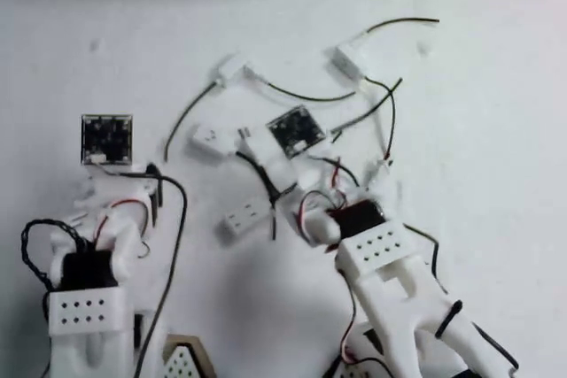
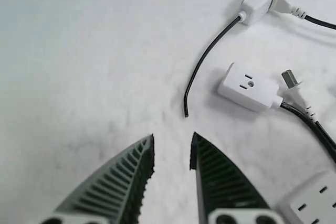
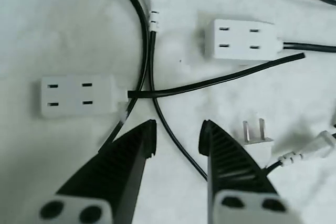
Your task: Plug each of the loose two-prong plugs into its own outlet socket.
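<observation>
Five outlet sockets lie on the table: two near twelve o'clock, three central. One loose two-prong plug lies beside the right gripper. The left gripper is at eight o'clock. Both have jaws spread.

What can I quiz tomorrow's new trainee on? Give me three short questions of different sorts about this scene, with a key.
1. True or false: the right tool is shut on the two-prong plug beside it.
2. Multiple choice: in the right wrist view, how many slots does each of the two socket blocks show on its face? A two, B four, C six.
3. Fill the blank: the left tool hangs over the table with its jaws ____.
Key: 1 false (it is open, and the plug lies loose on the table); 2 B; 3 open.
</observation>
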